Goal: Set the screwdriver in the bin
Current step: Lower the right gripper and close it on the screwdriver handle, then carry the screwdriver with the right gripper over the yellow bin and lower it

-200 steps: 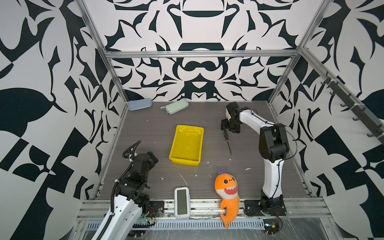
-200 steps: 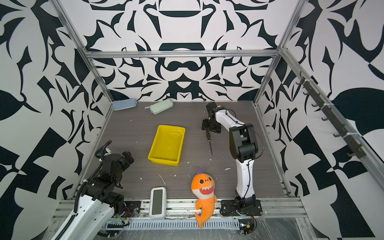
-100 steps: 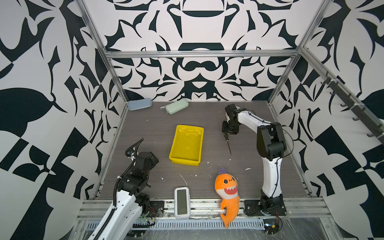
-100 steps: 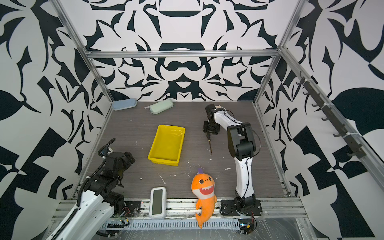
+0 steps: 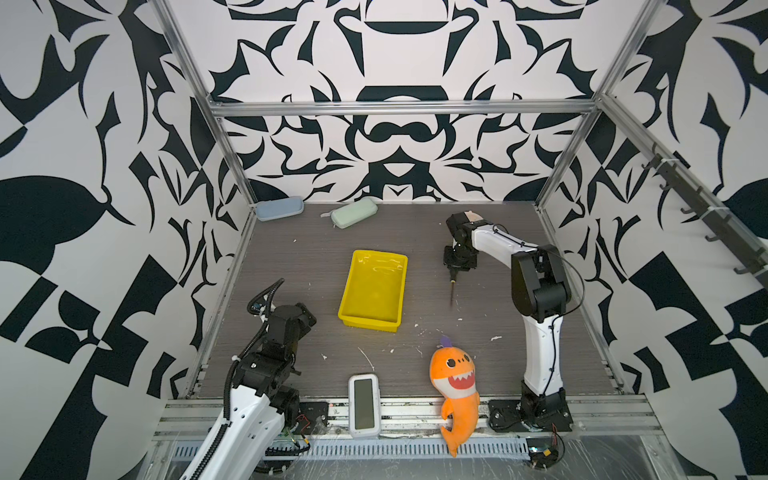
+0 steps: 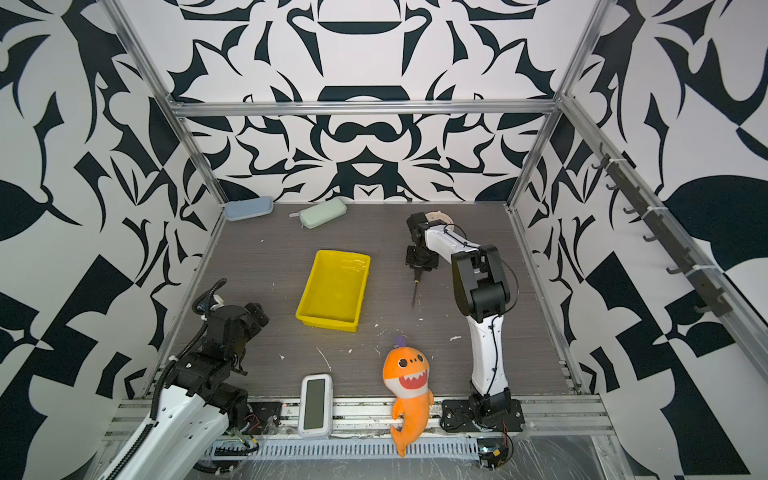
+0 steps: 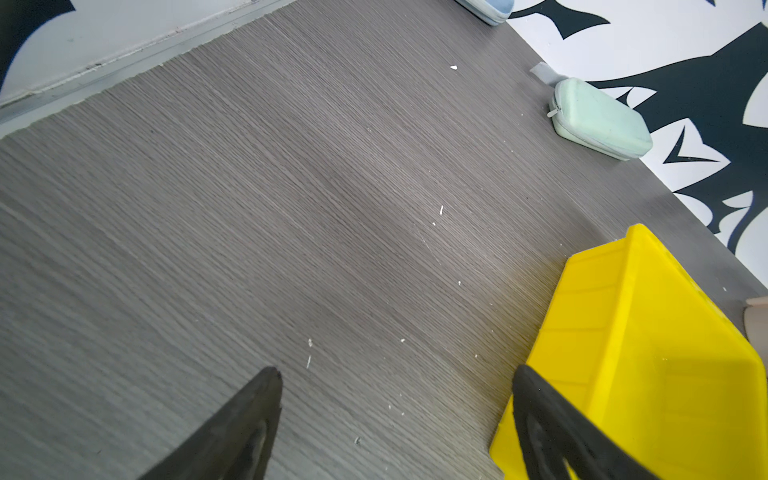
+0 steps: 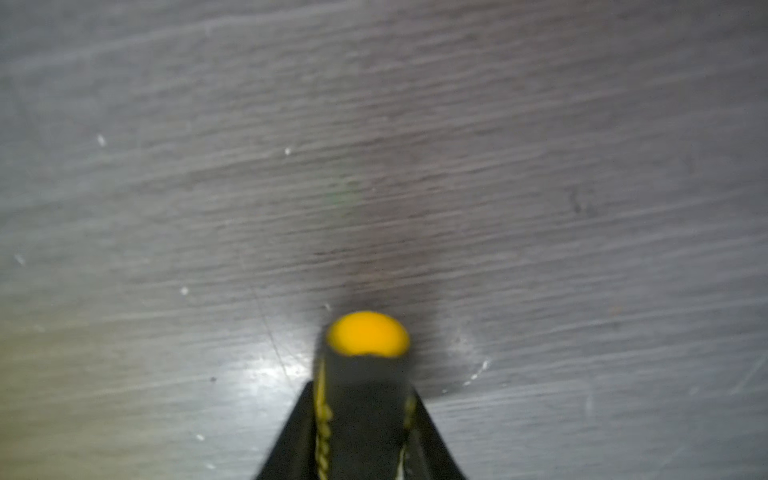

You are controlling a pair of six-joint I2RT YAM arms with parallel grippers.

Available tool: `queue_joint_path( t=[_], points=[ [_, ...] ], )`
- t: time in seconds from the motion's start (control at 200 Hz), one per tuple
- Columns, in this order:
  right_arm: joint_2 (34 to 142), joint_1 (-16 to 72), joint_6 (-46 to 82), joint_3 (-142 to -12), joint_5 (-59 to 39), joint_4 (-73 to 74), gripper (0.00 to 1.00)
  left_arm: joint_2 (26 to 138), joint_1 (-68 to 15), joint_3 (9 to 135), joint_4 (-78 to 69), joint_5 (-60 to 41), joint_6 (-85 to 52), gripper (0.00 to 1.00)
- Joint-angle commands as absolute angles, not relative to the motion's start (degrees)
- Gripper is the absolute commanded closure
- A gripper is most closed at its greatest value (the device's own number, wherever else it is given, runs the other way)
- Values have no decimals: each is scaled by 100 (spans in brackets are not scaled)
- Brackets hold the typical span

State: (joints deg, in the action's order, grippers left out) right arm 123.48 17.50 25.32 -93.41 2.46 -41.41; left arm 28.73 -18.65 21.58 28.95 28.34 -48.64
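Yellow plastic, glossy inside: the bin (image 5: 371, 323) sits near the middle of the grey wood-grain bench (image 5: 291, 266), its long sides running front to back and its floor showing bare in both top views.

Screwdriver (image 5: 452, 289): on the right of the bin and well apart from it, outside the rim. In both top views its thin dark shaft points toward the front edge of the bench, and the handle end is hidden under the right tool (image 5: 456, 268). The right wrist view shows the black handle with its yellow end cap (image 8: 368, 336) held between the two dark fingers (image 8: 291, 444), which press against its sides. The right tool is clamped on the screwdriver handle. The handle sits low over the bench, with a shadow just beneath it. I cannot tell whether the shaft rests on the surface or is clear of it.

Left tool (image 7: 395, 407): at the front left of the bench, its fingers (image 7: 245, 424) spread apart with only bare bench between them. One finger stands in front of the near corner of the bin in the left wrist view, and contact cannot be confirmed.

Other items noted:
- A blue zip case (image 5: 279, 208) and a green zip case (image 5: 355, 212) lie along the back wall.
- A white handheld device (image 5: 364, 405) and an orange shark toy (image 5: 455, 382) lie at the front edge.
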Motion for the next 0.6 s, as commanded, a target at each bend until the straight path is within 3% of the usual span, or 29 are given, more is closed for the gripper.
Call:
queue_joint_path(
  t=[0.0, 0.075, 0.175, 0.43, 0.595],
  points=[
    [12038, 1925, 2472, -9185, 658, -4304, 88, 2876, -1872, 2084, 2924, 2974, -4969, 11],
    [11797, 2010, 2435, -9130, 853, -4372, 95, 2858, -1872, 2067, 2930, 2966, -4994, 10],
    [11312, 2136, 2532, -9119, 922, -4469, 97, 2821, -1872, 2053, 2972, 2935, -5074, 11],
    [10363, 3059, 3991, -9460, 324, -4058, 96, 2605, -1872, 1988, 3008, 2887, -5105, 9],
    [10527, 3764, 5021, -9545, 154, -3258, 96, 2459, -1872, 1946, 3014, 2887, -5102, 9]
  ],
)
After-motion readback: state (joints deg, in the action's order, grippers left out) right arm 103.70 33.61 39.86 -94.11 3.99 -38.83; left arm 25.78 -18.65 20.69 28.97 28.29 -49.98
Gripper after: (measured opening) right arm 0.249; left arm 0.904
